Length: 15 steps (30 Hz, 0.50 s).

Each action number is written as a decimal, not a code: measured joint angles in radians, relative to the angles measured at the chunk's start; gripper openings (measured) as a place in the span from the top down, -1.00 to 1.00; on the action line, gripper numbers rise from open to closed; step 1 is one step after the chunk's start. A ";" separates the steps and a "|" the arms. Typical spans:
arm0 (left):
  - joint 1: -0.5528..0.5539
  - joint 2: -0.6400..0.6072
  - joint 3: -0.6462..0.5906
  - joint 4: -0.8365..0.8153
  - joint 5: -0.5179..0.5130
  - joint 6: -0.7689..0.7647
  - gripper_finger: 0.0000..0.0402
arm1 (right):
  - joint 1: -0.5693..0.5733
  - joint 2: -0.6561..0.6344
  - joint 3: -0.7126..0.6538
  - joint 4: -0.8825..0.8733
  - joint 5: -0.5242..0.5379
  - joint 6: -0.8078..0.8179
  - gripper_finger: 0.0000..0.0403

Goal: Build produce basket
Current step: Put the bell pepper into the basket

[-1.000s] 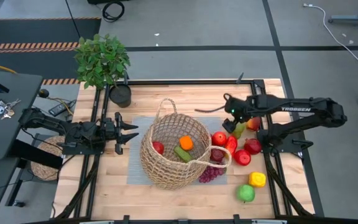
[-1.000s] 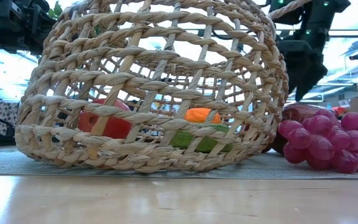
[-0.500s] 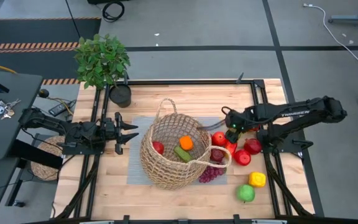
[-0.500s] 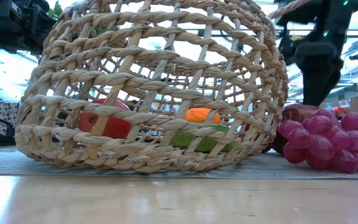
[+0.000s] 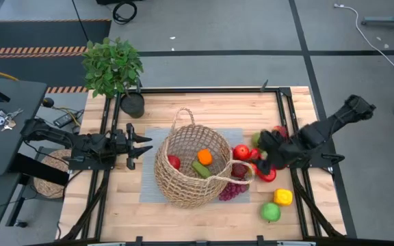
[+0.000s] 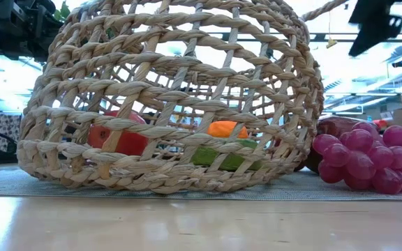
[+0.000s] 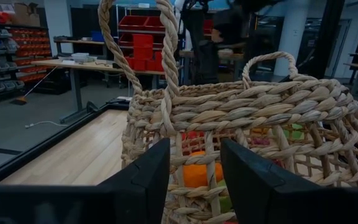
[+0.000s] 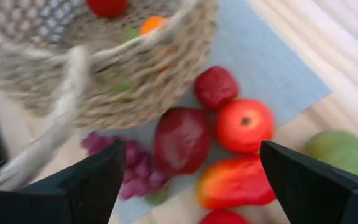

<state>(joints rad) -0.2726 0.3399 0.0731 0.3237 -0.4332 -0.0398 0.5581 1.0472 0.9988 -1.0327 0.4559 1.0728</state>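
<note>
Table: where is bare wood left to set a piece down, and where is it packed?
Bare wood lies along the far edge of the table beyond the basket, and at the near left corner beside the mat. It is crowded right of the basket, where apples and grapes lie under the right tool.

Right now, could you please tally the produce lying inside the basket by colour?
Red piece: 1
Orange piece: 1
Green piece: 1
Total inside the basket: 3
</note>
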 joint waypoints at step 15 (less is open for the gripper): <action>0.000 0.000 0.000 0.000 0.000 0.000 0.25 | 0.360 0.331 0.128 -0.072 -0.004 0.426 -0.85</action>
<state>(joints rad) -0.2722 0.3399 0.0731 0.3237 -0.4329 -0.0399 0.9179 1.3782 1.1273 -1.1046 0.4514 1.4985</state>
